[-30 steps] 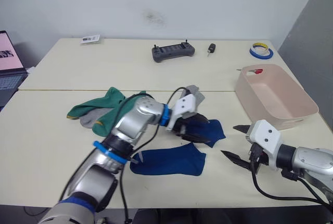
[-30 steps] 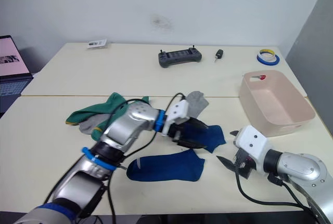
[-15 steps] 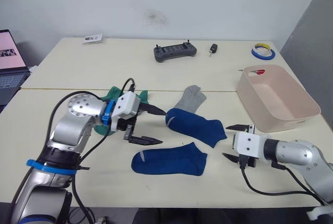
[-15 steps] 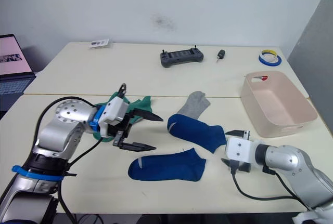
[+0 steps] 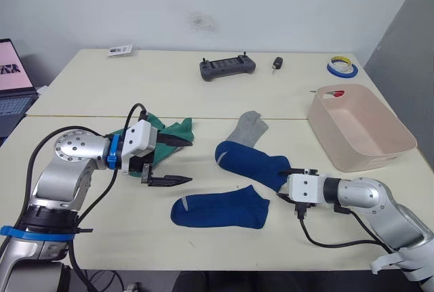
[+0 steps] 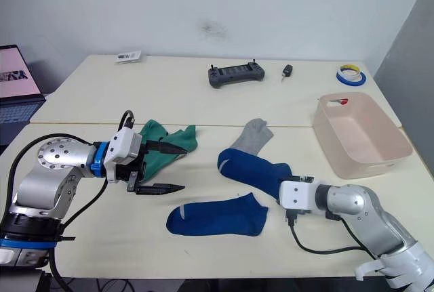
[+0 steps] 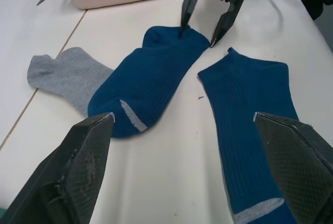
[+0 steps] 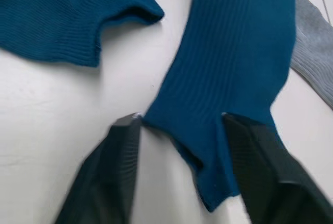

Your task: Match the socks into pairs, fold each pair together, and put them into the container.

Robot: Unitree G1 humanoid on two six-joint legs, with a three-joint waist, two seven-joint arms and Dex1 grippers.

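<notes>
Two dark blue socks lie mid-table: the upper one (image 5: 252,162) slanted, the lower one (image 5: 220,211) flat near the front edge. A grey sock (image 5: 248,127) lies just behind them, and a green sock (image 5: 169,133) to the left. My right gripper (image 5: 283,183) is at the upper blue sock's right end (image 7: 179,37); its fingers stand apart astride that end, with the fabric (image 8: 234,68) between them. My left gripper (image 5: 178,161) hovers open beside the green sock, left of the blue pair, and holds nothing. The pink-beige container (image 5: 397,121) stands at the right.
A black controller (image 5: 227,68), a key fob (image 5: 275,64) and a tape roll (image 5: 340,68) sit along the table's far side, with a small card (image 5: 117,51) at the far left. A laptop (image 5: 10,82) is at the left edge. A red-handled tool (image 5: 336,93) lies beside the container.
My left gripper has drawn back to the left, off the blue socks. My right gripper has slid left to the upper blue sock's end, and its fingers have narrowed around it.
</notes>
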